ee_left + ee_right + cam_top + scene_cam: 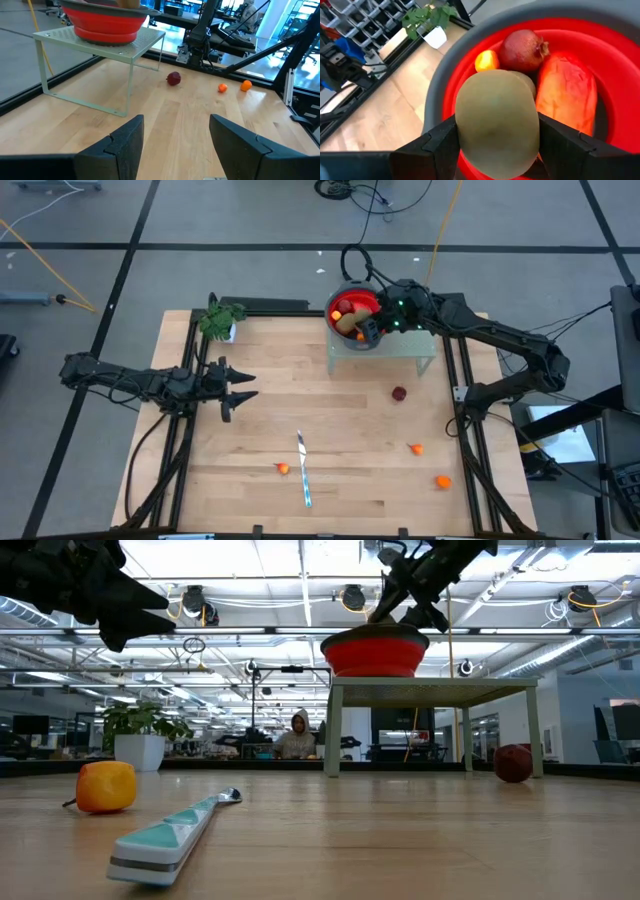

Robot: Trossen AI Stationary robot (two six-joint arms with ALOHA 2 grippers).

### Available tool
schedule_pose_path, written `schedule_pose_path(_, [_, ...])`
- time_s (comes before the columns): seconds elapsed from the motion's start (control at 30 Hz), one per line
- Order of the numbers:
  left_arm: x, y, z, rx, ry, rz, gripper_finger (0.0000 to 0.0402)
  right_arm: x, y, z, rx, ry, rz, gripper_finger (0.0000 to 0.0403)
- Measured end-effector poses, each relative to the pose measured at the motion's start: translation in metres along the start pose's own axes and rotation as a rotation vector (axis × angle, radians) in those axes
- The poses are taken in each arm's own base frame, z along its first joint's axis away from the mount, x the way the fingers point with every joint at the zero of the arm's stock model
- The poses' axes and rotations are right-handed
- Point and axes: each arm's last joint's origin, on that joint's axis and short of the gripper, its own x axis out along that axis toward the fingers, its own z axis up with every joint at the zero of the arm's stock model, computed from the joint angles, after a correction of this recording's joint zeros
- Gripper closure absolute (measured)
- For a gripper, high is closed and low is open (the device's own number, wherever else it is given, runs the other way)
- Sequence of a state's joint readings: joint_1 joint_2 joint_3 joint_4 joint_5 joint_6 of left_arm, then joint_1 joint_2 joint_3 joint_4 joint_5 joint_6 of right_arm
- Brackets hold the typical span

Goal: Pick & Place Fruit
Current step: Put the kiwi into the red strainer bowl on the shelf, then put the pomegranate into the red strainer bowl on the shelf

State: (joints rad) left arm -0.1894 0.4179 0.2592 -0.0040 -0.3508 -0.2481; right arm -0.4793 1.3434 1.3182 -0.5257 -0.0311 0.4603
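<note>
A red bowl [365, 302] stands on a pale green stand [400, 352] at the table's far edge. In it lie a dark red ball [522, 50], a small orange bit [486, 61], a longer orange-red piece [567, 97] and an olive-brown oval [530, 84]. My right gripper [362, 332] is over the bowl's near rim, shut on another olive-brown kiwi-like oval [497, 120]. A dark red ball [399, 393] and three orange bits [415, 448], [443, 481], [283, 468] lie on the table. My left gripper [245, 385] hovers open at the table's left. My right gripper pinches the kiwi-like oval by its two opposite sides [464, 125] between its two fingers. The fingers slant down into the bowl from the table's right. The oval sits over the bowl's inside, just above the fruit lying there; whether it touches them, I cannot tell.
A slim white and teal knife [303, 470] lies near the table's front middle. A green leafy plant in a white pot [220, 320] stands at the far left corner. Dark rails [470, 430] run along the left and right edges. Bare wood lies between the stand and the knife.
</note>
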Motion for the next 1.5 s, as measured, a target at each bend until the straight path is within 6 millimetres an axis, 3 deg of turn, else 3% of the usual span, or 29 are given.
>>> schedule_pose_path(0.73, [0.000,0.001,0.000,0.000,-0.005,0.018,0.0176,0.004,-0.001,-0.001,-0.087,0.014,-0.005,0.0179])
schedule_pose_path(1.2, [0.000,0.001,0.000,0.004,-0.004,0.019,0.0176,0.005,-0.001,-0.001,-0.132,0.016,-0.009,0.0118])
schedule_pose_path(1.5, [0.000,0.001,0.000,0.009,-0.003,0.019,0.0176,-0.023,0.010,0.007,-0.152,-0.121,0.057,0.0138])
